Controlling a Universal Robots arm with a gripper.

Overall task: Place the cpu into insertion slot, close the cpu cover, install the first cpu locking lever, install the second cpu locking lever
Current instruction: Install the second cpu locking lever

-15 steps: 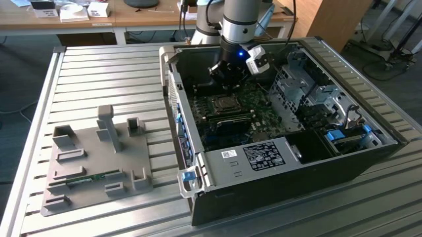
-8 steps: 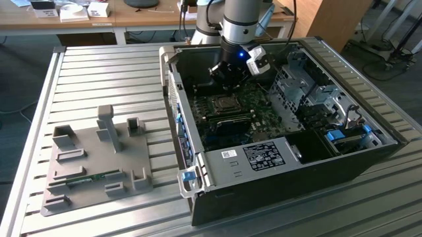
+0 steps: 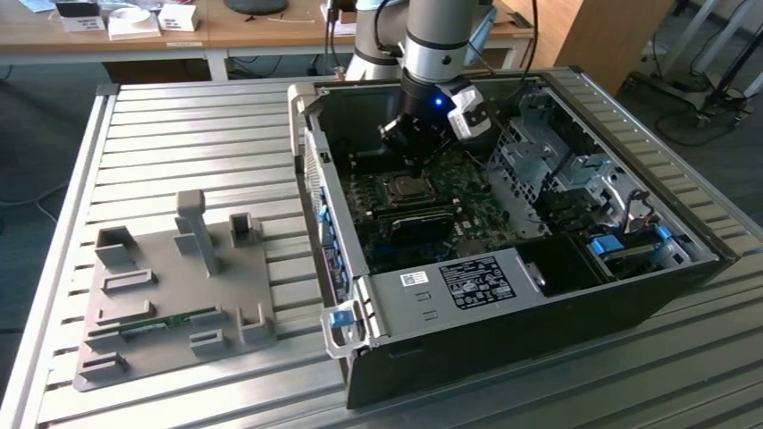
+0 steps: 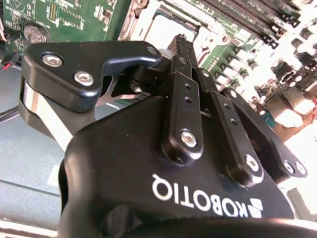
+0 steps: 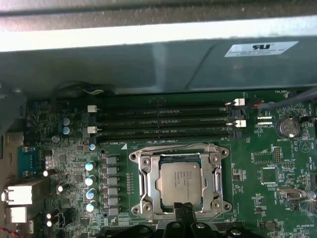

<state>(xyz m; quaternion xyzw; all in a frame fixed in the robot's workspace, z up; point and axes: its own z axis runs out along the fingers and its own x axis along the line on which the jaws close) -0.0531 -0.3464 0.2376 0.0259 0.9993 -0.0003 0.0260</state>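
In the exterior view, the gripper (image 3: 412,154) hangs at the upper middle of the frame, inside the open computer case (image 3: 501,295), just above the cpu cover (image 3: 408,188) on the green circuit board (image 3: 459,201). The case lies on a ribbed metal worktop (image 3: 191,134); a grey fixture tray (image 3: 179,304) sits at the lower left, well apart from the case. Wooden desks (image 3: 238,31) with small boxes run along the top edge, and cables trail on the floor at the upper right.

In the second wrist view, the fingers (image 4: 185,64) run up the middle of the frame, drawn together with no gap showing between them and nothing visible in their hold, their tips over the bright metal of the socket area.

In the first wrist view, the cpu (image 5: 179,183) sits at the lower middle of the frame, flat in the insertion slot (image 5: 162,184), with the cpu cover (image 5: 148,173) appearing to lie down around it, its window framing the chip's silver top. The fingers enter from the bottom edge, their tips at the near edge of the cover. Thin wire levers seem to run along the frame's sides, but I cannot tell whether they are latched.

The likely risks, as I judge them: the tips could skid off a thin springy lever and strike the chip or the small capacitors (image 5: 90,178) beside the socket; an unseated lever could spring back up.
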